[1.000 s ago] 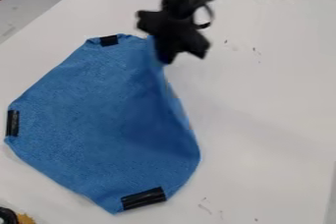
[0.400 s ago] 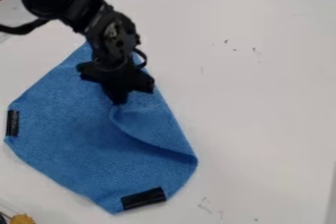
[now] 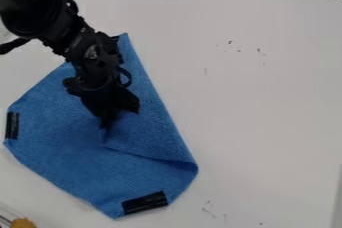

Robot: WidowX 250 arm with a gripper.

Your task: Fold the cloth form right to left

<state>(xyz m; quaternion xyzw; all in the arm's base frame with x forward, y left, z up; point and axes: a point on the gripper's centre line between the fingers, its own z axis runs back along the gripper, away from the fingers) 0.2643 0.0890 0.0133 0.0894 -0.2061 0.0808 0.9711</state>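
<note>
1 black 2-fingered tool [image 3: 105, 122], left of centre, pinched closed on 1 blue fabric cloth [image 3: 67, 142], whose black edge strip [image 3: 12, 125] lies leftward of the tool.

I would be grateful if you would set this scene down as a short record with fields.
cloth: blue, partly folded over from its right side
claw: at the cloth's middle, by the turned-over part
left strip: black, on the cloth
lower strip: black, on the cloth
table: white, under the cloth
</note>
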